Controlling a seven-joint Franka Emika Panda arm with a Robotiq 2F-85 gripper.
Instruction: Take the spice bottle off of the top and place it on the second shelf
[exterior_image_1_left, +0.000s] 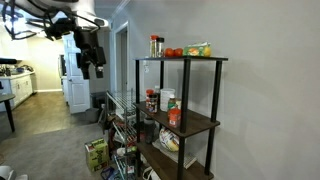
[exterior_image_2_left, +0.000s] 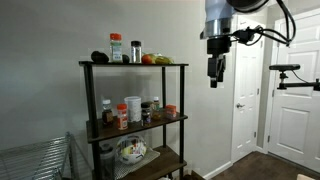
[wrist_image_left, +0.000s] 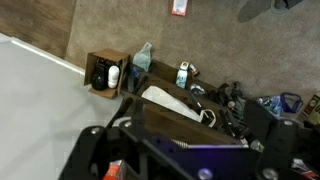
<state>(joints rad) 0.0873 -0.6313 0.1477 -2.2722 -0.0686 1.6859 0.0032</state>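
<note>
The spice bottle (exterior_image_2_left: 136, 51), a small clear jar with a dark cap, stands on the top (exterior_image_2_left: 170, 64) of the black-framed rack. It also shows in an exterior view (exterior_image_1_left: 159, 46), on the top (exterior_image_1_left: 215, 58) beside a red-capped bottle. The second shelf (exterior_image_2_left: 176, 118) (exterior_image_1_left: 200, 124) below holds several jars and bottles. My gripper (exterior_image_2_left: 214, 78) (exterior_image_1_left: 92, 70) hangs in the air at about the height of the top, well off to the side of the rack. It looks open and empty. The wrist view looks down at the floor and does not show the bottle.
A red-capped bottle (exterior_image_2_left: 116, 47), tomatoes (exterior_image_1_left: 174, 52) and a dark object (exterior_image_2_left: 100, 57) share the top. A chrome wire rack (exterior_image_1_left: 122, 108) (exterior_image_2_left: 40, 155) stands beside the rack. A cardboard box (wrist_image_left: 105, 72) and clutter lie on the floor, and a white bag lies on a lower shelf of the black-framed rack. White doors (exterior_image_2_left: 290, 100) are behind the arm.
</note>
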